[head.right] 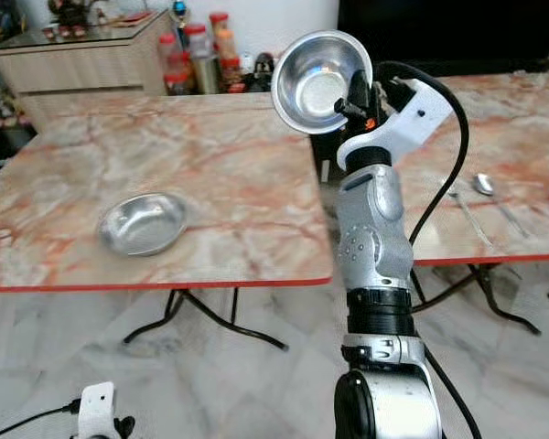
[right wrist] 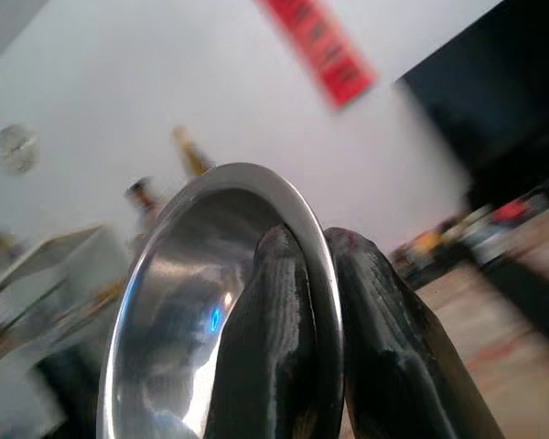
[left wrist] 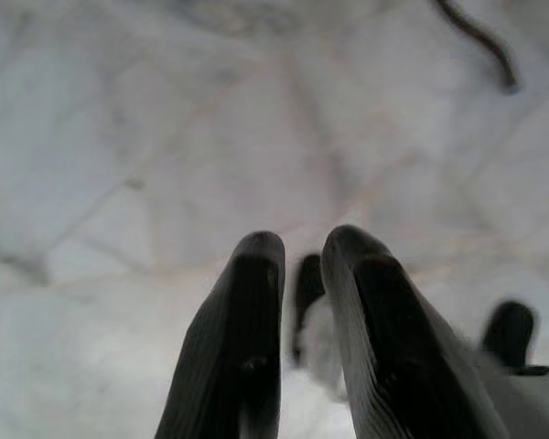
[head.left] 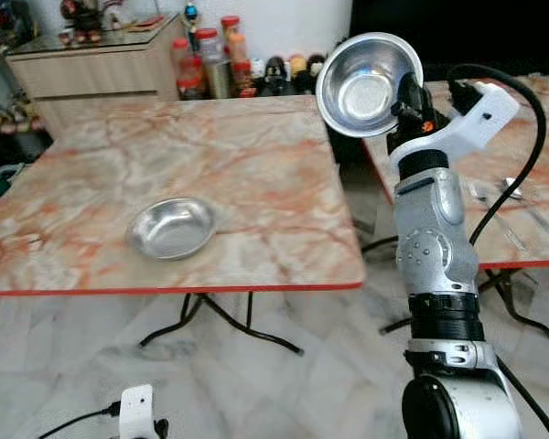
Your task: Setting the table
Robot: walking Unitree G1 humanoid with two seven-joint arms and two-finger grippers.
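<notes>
Counted two steel bowls: one lying on the near bench, one raised bowl above that bench's right edge, rim pinched by right gripper. Left gripper hung low, fingers nearly together, holding nothing.

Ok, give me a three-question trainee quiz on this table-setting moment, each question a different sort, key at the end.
1. True or false: the right gripper pinches the rim of the raised steel bowl, holding it tilted on edge.
2. Where is the second steel bowl? A) on the floor B) flat on the near marble table C) on the cabinet
3. Fill in: the spoon lies on the ____ table.

Key: 1 true; 2 B; 3 right-hand.
</notes>
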